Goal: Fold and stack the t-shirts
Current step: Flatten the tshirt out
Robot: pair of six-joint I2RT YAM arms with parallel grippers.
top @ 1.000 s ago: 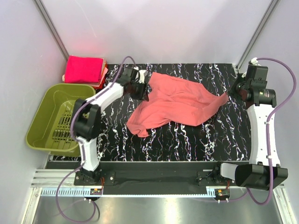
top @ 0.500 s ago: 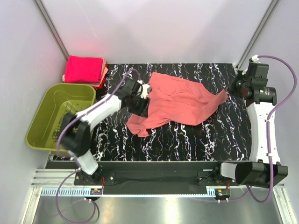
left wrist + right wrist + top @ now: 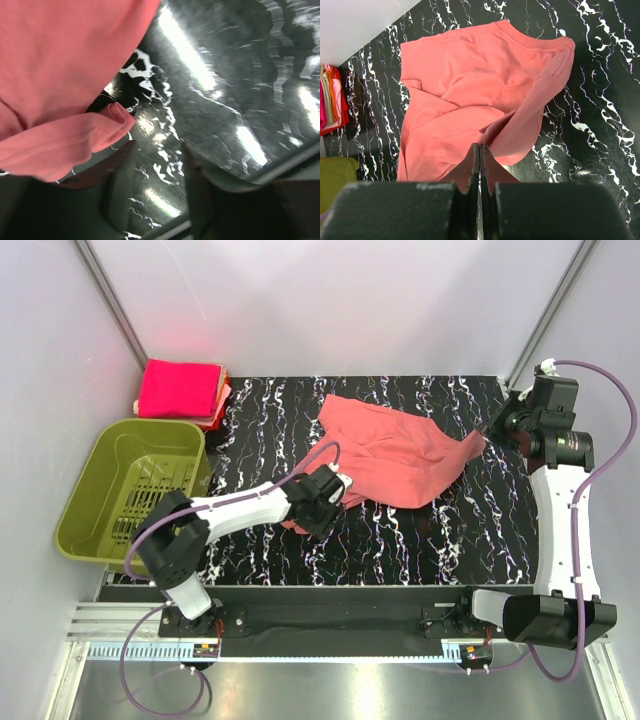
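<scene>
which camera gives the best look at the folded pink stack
The top external view: the folded pink stack lies whole at the far left, beyond the green basket. The right wrist view catches only a sliver of it at its left edge. The left wrist view does not show it.

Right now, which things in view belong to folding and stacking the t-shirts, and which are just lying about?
Part of the job:
salmon t-shirt, spread unfolded
folded magenta t-shirts, stacked at the far left corner

Just lying about:
olive-green plastic basket
</scene>
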